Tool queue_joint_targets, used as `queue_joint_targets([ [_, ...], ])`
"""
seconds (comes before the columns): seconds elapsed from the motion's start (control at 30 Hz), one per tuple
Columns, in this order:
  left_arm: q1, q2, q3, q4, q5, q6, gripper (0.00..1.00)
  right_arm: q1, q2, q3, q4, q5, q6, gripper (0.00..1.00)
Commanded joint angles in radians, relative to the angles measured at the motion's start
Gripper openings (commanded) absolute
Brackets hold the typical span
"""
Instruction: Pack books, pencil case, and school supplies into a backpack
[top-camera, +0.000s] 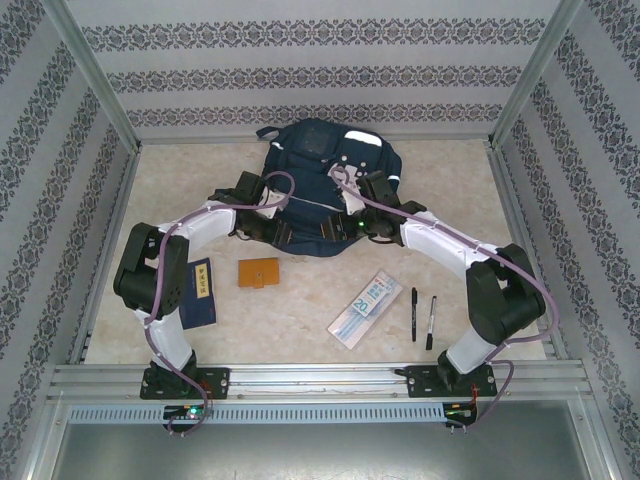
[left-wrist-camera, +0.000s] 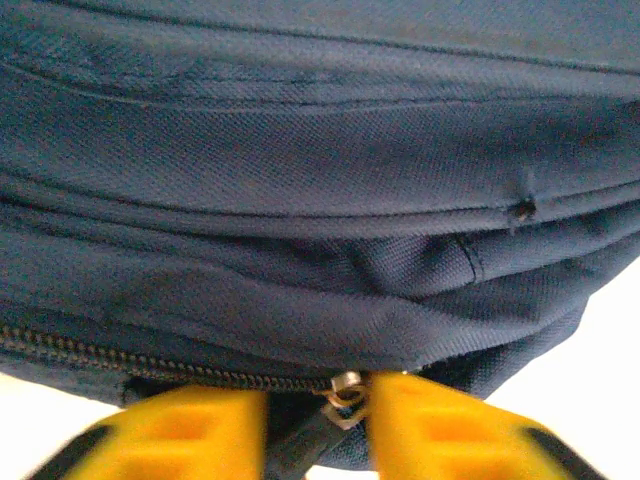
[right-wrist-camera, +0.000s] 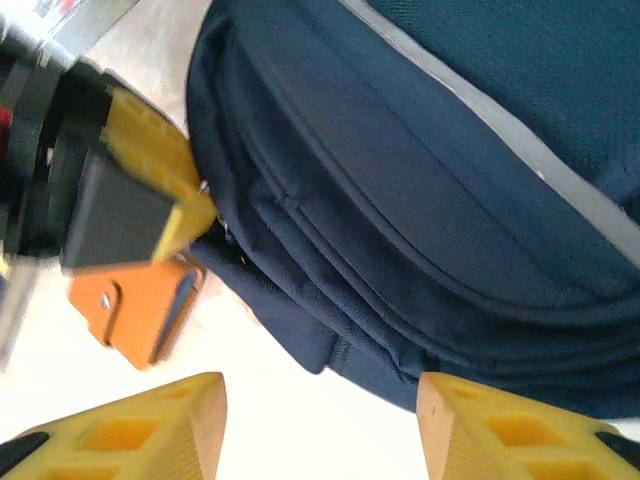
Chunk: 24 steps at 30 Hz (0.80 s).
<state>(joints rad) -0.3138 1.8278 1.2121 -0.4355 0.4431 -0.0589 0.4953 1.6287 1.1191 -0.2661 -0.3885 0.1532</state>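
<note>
Left hand (left-wrist-camera: 318, 402), narrow, brackets the zip pull (left-wrist-camera: 346, 390) at 6 o'clock on the soft backpack (top-camera: 310, 160), grip unclear; right hand (right-wrist-camera: 320, 395) wide, empty. Limp fabric likely needs bracing nearby.

Navy backpack (top-camera: 325, 190) lies flat, far centre of bench (top-camera: 300, 330). Nearer, left to right: navy book (top-camera: 200, 293), orange notebook (top-camera: 259, 273), pale pencil case (top-camera: 365, 308), two black pens (top-camera: 414, 313).
</note>
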Motion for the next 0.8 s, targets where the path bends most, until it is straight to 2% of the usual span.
queue_joint_targets([
  [0.0,0.002,0.01,0.015,-0.055,0.07,0.076,0.1,0.003,-0.006,-0.007,0.045,-0.066,-0.359,0.53],
  [0.07,0.001,-0.005,0.004,-0.045,0.136,0.102,0.0,0.002,-0.01,-0.038,0.105,-0.127,-0.5,0.54],
  [0.17,0.002,-0.048,-0.02,-0.016,0.245,0.141,0.0,0.012,0.015,-0.058,0.15,-0.22,-0.69,0.54],
  [0.23,0.001,-0.079,-0.039,0.015,0.283,0.143,0.0,0.026,0.043,-0.049,0.157,-0.239,-0.789,0.54],
  [0.37,0.002,-0.124,-0.069,0.056,0.333,0.112,0.0,0.051,0.122,-0.019,0.176,-0.188,-0.914,0.55],
  [0.53,0.001,-0.164,-0.116,0.133,0.416,0.035,0.0,0.08,0.185,0.003,0.163,-0.149,-0.977,0.53],
  [0.57,0.002,-0.174,-0.129,0.154,0.43,0.022,0.0,0.088,0.19,-0.003,0.172,-0.125,-0.985,0.47],
  [0.67,0.001,-0.208,-0.163,0.184,0.448,0.032,0.0,0.087,0.176,-0.031,0.227,-0.054,-0.97,0.11],
  [0.7,0.003,-0.22,-0.176,0.187,0.445,0.044,0.0,0.079,0.159,-0.038,0.237,-0.054,-0.956,0.03],
  [0.77,0.017,-0.242,-0.199,0.203,0.463,0.058,0.0,0.062,0.121,-0.048,0.231,-0.063,-0.952,0.0],
])
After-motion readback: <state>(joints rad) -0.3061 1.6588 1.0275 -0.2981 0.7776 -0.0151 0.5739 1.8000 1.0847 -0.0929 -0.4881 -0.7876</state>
